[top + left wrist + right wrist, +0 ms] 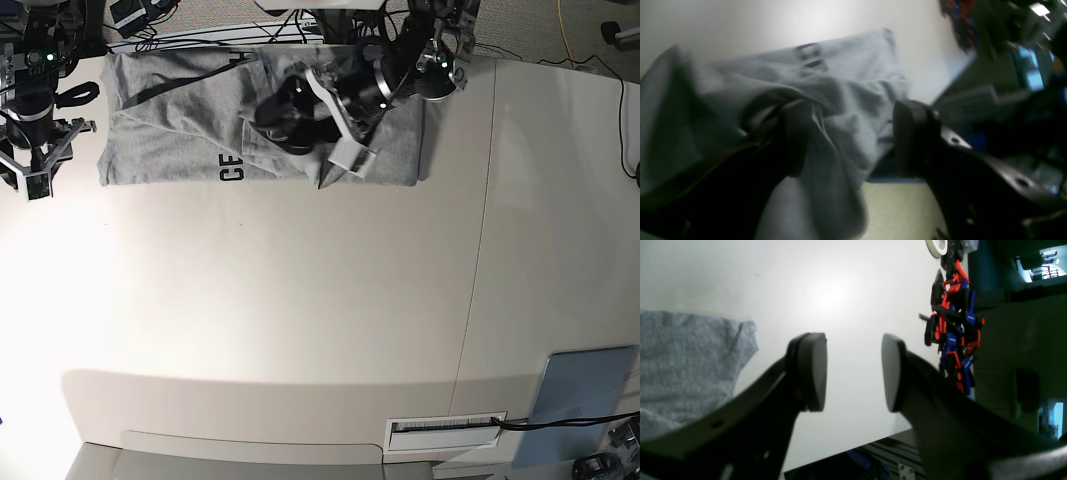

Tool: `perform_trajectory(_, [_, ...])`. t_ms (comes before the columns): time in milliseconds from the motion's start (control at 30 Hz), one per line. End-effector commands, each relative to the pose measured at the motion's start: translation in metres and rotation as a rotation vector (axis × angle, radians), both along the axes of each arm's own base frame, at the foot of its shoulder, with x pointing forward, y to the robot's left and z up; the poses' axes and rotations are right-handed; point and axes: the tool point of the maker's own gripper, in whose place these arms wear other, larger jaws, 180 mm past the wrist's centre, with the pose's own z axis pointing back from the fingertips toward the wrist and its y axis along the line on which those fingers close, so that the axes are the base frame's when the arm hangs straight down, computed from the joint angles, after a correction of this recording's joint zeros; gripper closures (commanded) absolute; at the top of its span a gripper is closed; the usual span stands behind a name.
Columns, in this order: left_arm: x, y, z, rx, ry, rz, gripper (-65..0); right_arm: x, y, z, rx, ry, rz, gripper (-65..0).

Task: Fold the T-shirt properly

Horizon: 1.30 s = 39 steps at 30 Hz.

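Note:
The grey T-shirt lies along the table's far edge, rumpled, with black lettering showing near its front hem. My left gripper is over the shirt's middle. In the blurred left wrist view the left gripper has its jaws apart, and a bunched fold of the T-shirt hangs between them and over one finger. My right gripper is open and empty over bare table, just beside one edge of the T-shirt. In the base view the right gripper is at the far left.
A flat blue-grey pad lies at the table's front right corner. A cluster of red and blue clamps and a tape roll sit at the table's edge near the right arm. The white table stretches forward of the shirt.

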Motion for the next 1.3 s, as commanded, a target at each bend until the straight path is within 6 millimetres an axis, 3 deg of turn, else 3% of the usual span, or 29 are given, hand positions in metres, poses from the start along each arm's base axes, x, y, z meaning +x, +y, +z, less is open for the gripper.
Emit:
perform_trajectory(0, [0.006, -0.009, 0.024, -0.087, -0.053, 0.003, -39.5, 0.004, -0.001, 0.012, -0.032, -0.033, 0.012, -26.4])
perform_trajectory(133, [0.010, -0.017, 0.040, -0.148, -0.091, -0.007, -39.5, 0.003, -0.001, 0.011, -0.032, -0.028, 0.014, -26.4])
perform_trajectory(333, [0.018, 0.000, 0.020, 0.011, -0.145, -0.028, -39.5, -0.007, 0.001, 0.001, -0.019, 0.016, 0.021, -26.4])
perform_trajectory(467, [0.032, 0.033, 0.009, 0.099, -0.177, 0.010, -39.5, -0.025, 0.000, -0.024, 0.020, 0.115, 0.027, -26.4])
perform_trajectory(633, [0.054, 0.091, 0.000, 0.201, -0.200, 0.121, -39.5, -0.045, -0.019, -0.063, 0.204, 0.210, -0.009, -26.4])
perform_trajectory(833, [0.065, 0.139, 0.000, 0.265, -0.225, 0.191, -39.5, -0.058, -0.008, -0.078, 0.545, 0.217, 0.049, -26.4])
perform_trajectory(933, [0.065, 0.146, -0.001, 0.287, -0.225, 0.190, -39.5, -0.061, -0.002, -0.093, 0.686, 0.233, 0.059, -26.4])
perform_trajectory(1100, [0.063, 0.145, -0.004, 0.293, -0.211, 0.176, -39.5, -0.051, -0.006, -0.115, 0.921, 0.159, 0.004, -26.5])
perform_trajectory(1267, [0.062, 0.145, -0.004, 0.296, -0.209, 0.175, -39.5, -0.060, 0.004, -0.132, 1.081, 0.229, -0.045, -26.5])
